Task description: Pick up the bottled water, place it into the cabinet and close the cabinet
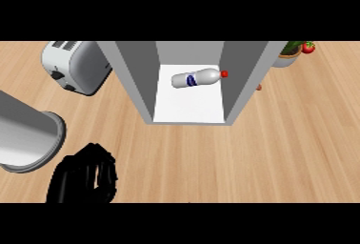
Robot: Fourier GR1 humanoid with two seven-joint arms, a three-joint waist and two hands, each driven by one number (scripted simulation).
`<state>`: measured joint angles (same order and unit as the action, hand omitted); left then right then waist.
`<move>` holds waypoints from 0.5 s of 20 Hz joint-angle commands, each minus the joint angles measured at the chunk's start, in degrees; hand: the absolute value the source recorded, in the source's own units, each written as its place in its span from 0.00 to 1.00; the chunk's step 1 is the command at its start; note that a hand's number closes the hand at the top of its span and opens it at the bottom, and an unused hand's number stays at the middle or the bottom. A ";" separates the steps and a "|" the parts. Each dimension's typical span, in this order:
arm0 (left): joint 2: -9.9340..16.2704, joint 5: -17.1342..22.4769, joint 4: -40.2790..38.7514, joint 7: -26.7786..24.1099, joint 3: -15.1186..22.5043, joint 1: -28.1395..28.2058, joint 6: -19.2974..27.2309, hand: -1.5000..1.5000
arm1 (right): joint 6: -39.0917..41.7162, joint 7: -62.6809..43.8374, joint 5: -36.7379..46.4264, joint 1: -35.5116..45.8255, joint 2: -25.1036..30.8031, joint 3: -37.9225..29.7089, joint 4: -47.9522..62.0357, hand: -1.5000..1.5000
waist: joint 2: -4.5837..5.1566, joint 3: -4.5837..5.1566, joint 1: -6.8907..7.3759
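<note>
The bottled water (197,78) is a white bottle with a blue label and a red cap. It lies on its side on the white floor inside the grey cabinet (132,81), cap toward the right wall. The cabinet's front stands open toward me. My left hand (83,175) shows at the lower left edge, fingers relaxed and holding nothing, well away from the cabinet. My right hand is out of view.
A silver toaster (74,66) stands left of the cabinet. A large grey pot (28,138) sits at the far left edge. A potted plant with a red fruit (296,50) is at the back right. Bare wooden counter (232,157) lies in front.
</note>
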<state>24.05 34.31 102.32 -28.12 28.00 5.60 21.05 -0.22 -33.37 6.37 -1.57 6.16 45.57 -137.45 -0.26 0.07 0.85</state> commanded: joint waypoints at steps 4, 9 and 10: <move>3.98 3.02 2.50 -3.70 -4.69 8.16 -6.53 1.00 | -4.09 -4.78 7.36 12.84 -5.93 12.06 5.27 1.00 | -0.11 0.09 0.28; 3.99 3.00 2.96 -4.16 -4.84 9.87 -7.41 1.00 | -13.12 -4.43 8.13 25.25 -5.73 7.03 11.02 1.00 | 0.10 0.21 1.49; 3.73 2.89 0.64 -6.13 -5.29 10.78 -8.95 1.00 | -15.22 -2.83 7.70 25.10 -5.70 7.72 13.60 1.00 | 0.20 0.16 1.20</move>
<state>27.13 36.47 104.43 -31.53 23.97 13.48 15.38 -10.22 -36.17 12.27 13.72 9.77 51.47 -134.12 -0.19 0.20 1.68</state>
